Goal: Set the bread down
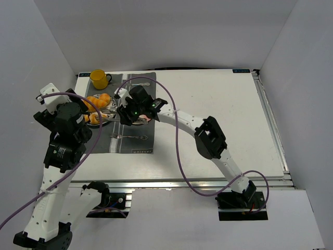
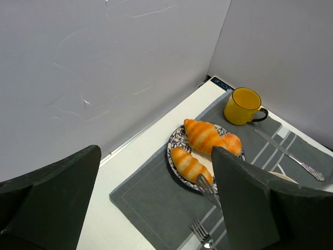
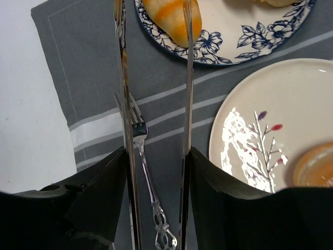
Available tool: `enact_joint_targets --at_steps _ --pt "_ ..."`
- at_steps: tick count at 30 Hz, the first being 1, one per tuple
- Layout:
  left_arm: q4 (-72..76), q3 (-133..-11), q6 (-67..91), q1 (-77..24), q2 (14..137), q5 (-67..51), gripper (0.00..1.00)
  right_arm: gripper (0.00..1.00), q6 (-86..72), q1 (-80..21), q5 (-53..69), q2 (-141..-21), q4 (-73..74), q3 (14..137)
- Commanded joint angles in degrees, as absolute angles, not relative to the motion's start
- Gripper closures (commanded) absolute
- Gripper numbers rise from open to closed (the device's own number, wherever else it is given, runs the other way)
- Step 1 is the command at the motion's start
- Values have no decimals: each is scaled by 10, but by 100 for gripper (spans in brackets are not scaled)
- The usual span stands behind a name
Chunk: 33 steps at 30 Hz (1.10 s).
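Two striped long rolls [image 2: 204,135] and a round bun [image 2: 231,141] lie on a blue-flowered plate [image 2: 176,151] on a grey placemat [image 1: 130,143]. My right gripper [image 3: 156,156] is shut on metal tongs [image 3: 123,104]. The tong tips reach over the nearer striped roll [image 3: 166,18], one arm to its left and one across it. A white plate with a branch pattern [image 3: 260,130] holds another orange bread piece [image 3: 317,166] at the frame edge. My left gripper [image 2: 156,208] is open and empty, held high, off to the left of the placemat.
A yellow mug [image 2: 242,105] stands behind the flowered plate. A fork [image 3: 143,172] lies on the placemat under the tongs. A knife [image 2: 289,153] lies at the mat's far side. White walls close in on the left and back.
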State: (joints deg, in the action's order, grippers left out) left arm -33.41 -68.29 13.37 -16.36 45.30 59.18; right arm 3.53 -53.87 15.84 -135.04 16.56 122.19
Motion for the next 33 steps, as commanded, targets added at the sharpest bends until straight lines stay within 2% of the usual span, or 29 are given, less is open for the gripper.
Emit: enact_joint_targets --at_steps 1,14,33 --pt "-338 -694 134 -166 457 591 2 45 58 -541 199 -1364 135 1273" --pt "-336 -690 131 -168 462 595 2 42 53 -541 191 -1430 93 1307" --pt "-334 -687 127 -173 464 602 2 40 73 -541 124 -1453 100 1312"
